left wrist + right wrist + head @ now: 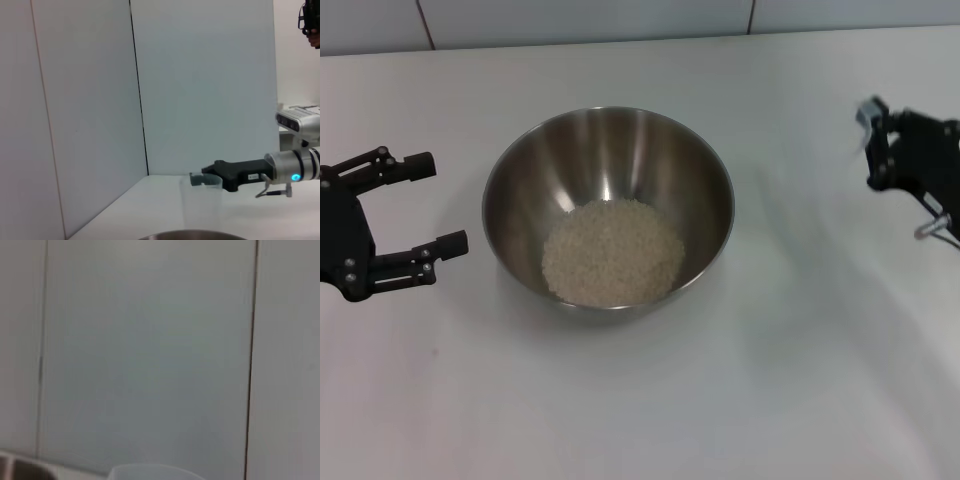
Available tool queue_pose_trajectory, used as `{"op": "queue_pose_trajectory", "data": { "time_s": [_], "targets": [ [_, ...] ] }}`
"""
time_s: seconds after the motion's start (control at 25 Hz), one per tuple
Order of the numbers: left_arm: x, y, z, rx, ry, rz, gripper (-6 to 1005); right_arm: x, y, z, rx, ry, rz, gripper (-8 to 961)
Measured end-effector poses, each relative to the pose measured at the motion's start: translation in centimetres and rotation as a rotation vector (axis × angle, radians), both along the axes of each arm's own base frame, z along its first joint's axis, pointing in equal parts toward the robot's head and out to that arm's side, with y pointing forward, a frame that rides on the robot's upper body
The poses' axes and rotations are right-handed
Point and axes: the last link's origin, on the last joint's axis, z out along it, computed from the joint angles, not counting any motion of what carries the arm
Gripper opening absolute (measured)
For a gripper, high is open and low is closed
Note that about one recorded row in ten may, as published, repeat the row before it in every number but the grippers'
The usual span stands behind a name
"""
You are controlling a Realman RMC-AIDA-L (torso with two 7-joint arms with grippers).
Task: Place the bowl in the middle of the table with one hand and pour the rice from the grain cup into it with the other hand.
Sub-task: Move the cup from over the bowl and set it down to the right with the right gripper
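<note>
The steel bowl (520,170) stands in the middle of the white table (640,410) with a heap of rice (612,252) in its bottom. My left gripper (442,202) is open and empty, just left of the bowl and apart from it. My right gripper (873,146) is far to the right of the bowl. In the left wrist view it (202,180) is closed around the rim of the clear grain cup (200,205), which stands upright and looks empty. The cup's rim also shows in the right wrist view (155,472). The cup is hard to make out in the head view.
Pale wall panels (590,20) run along the table's far edge. The bowl's rim shows at the bottom of the left wrist view (192,234) and in a corner of the right wrist view (15,469).
</note>
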Motion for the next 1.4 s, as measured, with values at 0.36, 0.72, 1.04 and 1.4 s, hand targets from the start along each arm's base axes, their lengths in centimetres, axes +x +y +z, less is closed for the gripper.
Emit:
{"op": "queue_pose_trajectory", "data": {
  "time_s": [0.36,0.72,1.04,1.4],
  "targets": [
    [0.1,0.2,0.0,0.0,0.005,-0.004,835,1.1,-0.4,-0.5,-0.035,-0.035,-0.052,105],
    [0.1,0.3,0.0,0.004,0.01,-0.009,835,1.3,0.5,-1.3,-0.064,-0.062,-0.105,109],
    [0.1,0.2,-0.1,0.007,0.009,-0.011,835,1.4,0.6,-1.4,-0.067,-0.064,-0.114,113],
    [0.2,0.3,-0.2,0.005,0.008,-0.015,835,1.9,0.6,-1.3,-0.061,-0.068,-0.146,117]
  ]
}}
